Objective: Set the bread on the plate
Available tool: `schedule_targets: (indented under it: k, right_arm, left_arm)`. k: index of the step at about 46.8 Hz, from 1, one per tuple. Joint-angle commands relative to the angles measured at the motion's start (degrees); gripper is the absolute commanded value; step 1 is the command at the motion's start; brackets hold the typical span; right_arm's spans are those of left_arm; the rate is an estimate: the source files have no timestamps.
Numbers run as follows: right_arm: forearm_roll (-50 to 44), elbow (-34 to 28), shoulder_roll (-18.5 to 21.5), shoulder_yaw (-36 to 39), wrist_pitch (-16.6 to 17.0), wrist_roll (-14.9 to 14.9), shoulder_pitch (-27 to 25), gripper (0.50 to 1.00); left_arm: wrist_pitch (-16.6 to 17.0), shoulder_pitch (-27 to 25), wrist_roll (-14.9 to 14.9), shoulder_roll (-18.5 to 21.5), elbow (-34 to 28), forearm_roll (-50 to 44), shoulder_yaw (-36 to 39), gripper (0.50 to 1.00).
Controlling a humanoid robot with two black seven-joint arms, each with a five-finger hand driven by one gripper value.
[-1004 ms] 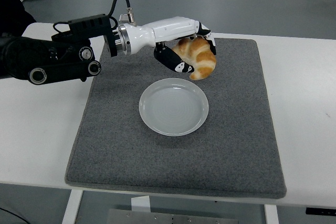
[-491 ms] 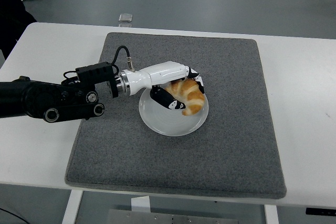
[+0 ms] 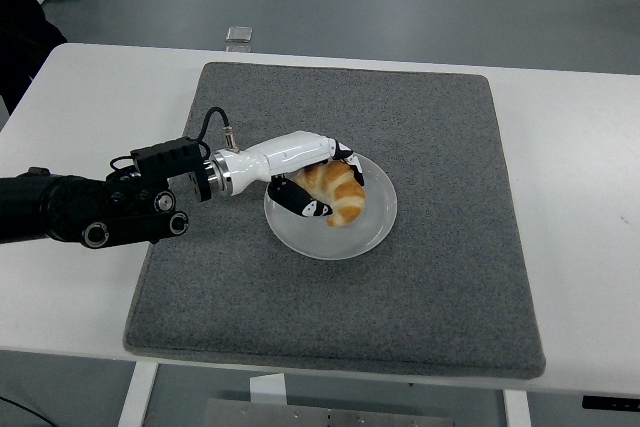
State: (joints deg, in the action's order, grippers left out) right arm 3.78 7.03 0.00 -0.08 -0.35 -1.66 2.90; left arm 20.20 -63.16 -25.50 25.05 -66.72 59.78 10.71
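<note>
Left hand (image 3: 318,179) has lowered the bread (image 3: 338,193) onto the plate (image 3: 376,228), fingers seemingly still closed.

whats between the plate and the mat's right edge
Nothing: in the head view, only bare grey mat lies between the plate and that edge.

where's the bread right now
In the head view the bread sits over the white plate near the middle of the grey mat, gripped by the left robot hand reaching in from the left.
</note>
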Motion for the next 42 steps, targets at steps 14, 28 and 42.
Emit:
schedule_targets:
  k: [14,28,42]
  right_arm:
    - [0.09,-0.09,0.00,0.00,0.00,-0.01,0.00,0.952]
    - [0.00,-0.09,0.00,0.00,0.00,-0.01,0.00,0.952]
    - [0.09,-0.09,0.00,0.00,0.00,-0.01,0.00,0.954]
  left_arm:
    - [0.02,0.84,0.01,-0.08,0.89,-0.98,-0.43,0.500]
    - [0.02,2.16,0.01,-0.17,0.89,-0.98,-1.48,0.500]
    - [0.02,3.39,0.01,-0.08,0.89,-1.07,-1.83,0.500]
